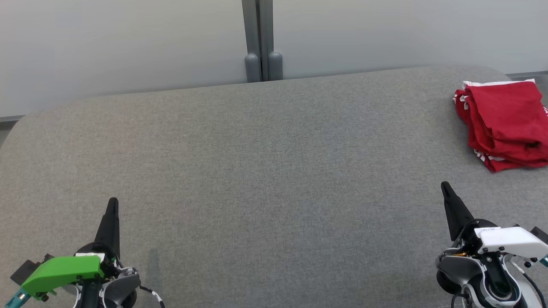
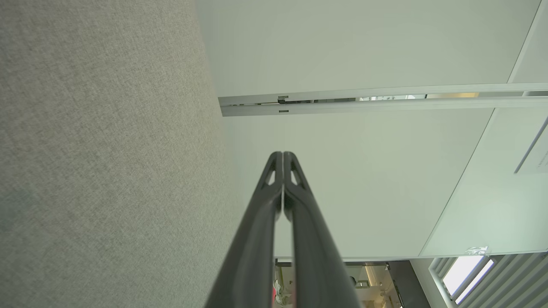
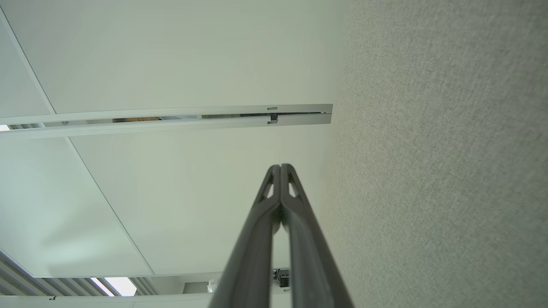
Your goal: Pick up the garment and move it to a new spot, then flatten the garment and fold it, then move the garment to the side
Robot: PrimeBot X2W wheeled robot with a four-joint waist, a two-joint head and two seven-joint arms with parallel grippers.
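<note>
Folded red garment (image 1: pixel 505 124) sits far right on grey sofa (image 1: pixel 265 171) (well apart from grippers), L gripper (image 1: pixel 113 201) & R gripper (image 1: pixel 445 185) both pressed together, empty.

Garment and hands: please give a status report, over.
Left hand shut, empty. Right hand shut, empty. Red garment heaped, far right on grey surface. No obstacle between.
</note>
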